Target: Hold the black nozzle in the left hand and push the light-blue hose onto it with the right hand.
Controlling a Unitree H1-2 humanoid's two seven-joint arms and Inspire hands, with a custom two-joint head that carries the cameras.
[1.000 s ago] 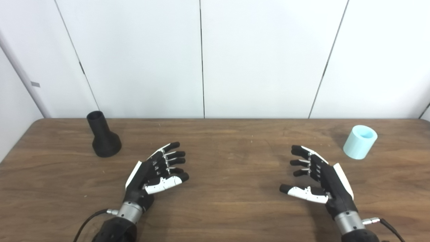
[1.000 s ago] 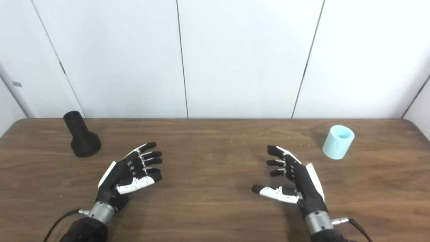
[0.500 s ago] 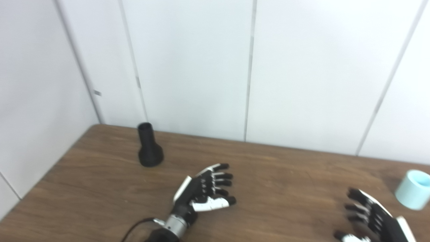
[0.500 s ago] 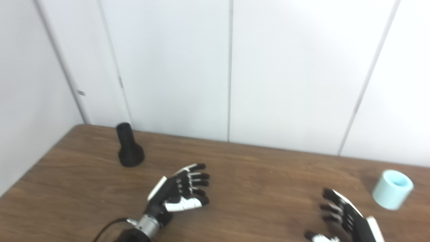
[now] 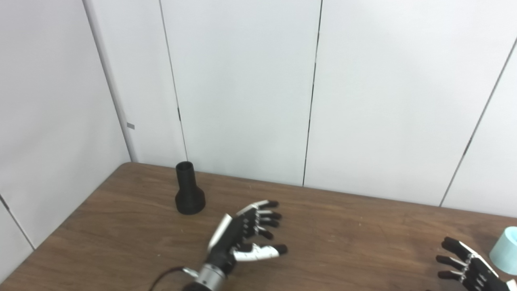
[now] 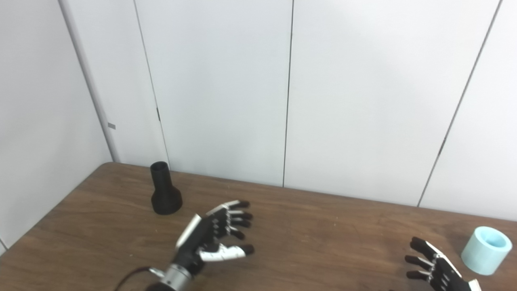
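Both head cameras have swung toward the worktop's left rear corner since the earlier frames, so the whole scene has shifted in view; the objects themselves have not moved on the worktop, while the left hand has closed slightly. The black nozzle stands upright on its wide base near the left rear corner, narrow neck up. The left hand moves above the worktop, partly closed, nearer the worktop's middle and clearly apart from the nozzle. The light-blue hose stands on end near the right edge, well apart from the nozzle. The right hand lies just beside the hose, released with fingers apart, partly cut off by the frame. The step in hand appears to be the left-hand reach. For a sound grasp, the hand should approach from the side and close around the flared lower body, leaving the narrow neck fully exposed for the hose. A top-heavy contact on the neck could tip the nozzle.
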